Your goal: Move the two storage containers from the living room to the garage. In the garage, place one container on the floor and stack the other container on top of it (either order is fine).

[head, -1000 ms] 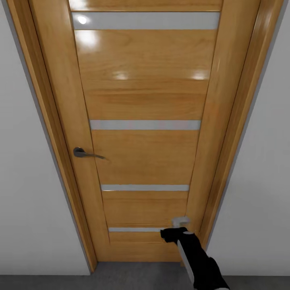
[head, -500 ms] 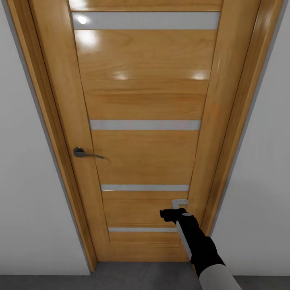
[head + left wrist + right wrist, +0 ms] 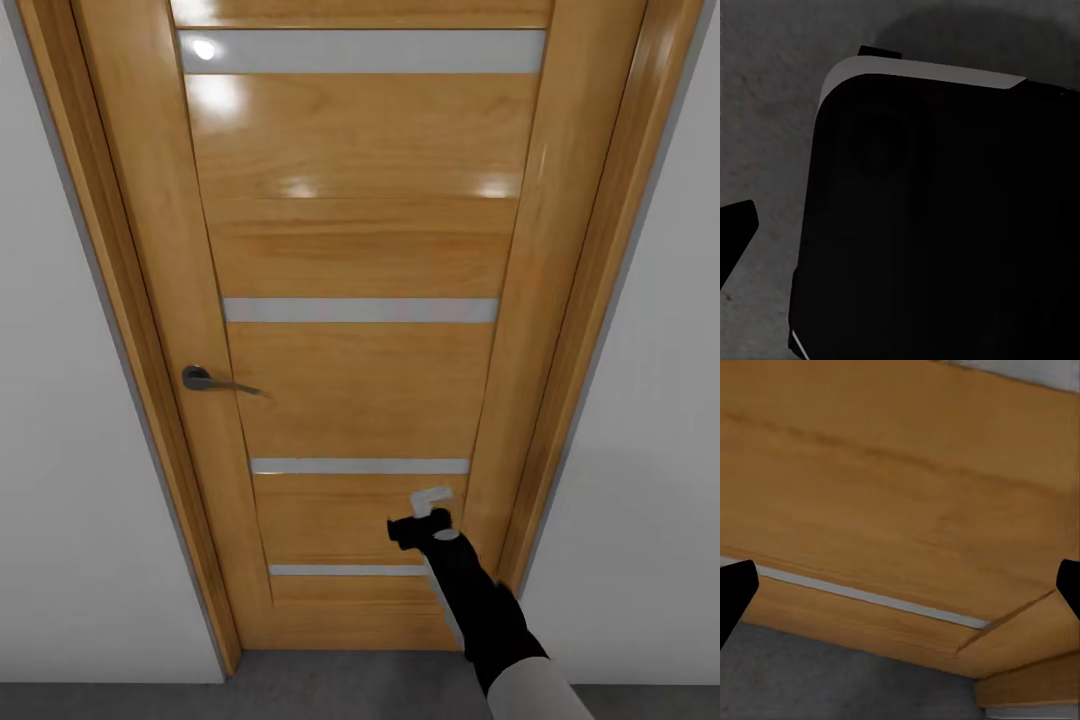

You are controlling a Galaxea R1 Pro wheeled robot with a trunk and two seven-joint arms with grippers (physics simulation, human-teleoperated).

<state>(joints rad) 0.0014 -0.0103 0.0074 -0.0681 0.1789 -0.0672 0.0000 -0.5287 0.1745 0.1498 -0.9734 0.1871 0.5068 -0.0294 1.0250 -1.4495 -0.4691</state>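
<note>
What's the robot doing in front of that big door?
The robot faces a shut orange-wood door with pale stripes and a grey handle. Its right arm reaches toward the door's lower part, with the right tool close to the wood, far from the handle. The tool's fingers look spread, holding nothing. No storage containers are in sight. The left wrist camera looks down at dark grey floor.

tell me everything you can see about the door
The orange-wood door is glossy, with visible grain and four pale horizontal stripes. It looks shut within its matching wooden frame, between white walls, above grey floor. A dark metal lever handle sits on its left side. The right end effector is raised close before its lower panel; contact is unclear.
</note>
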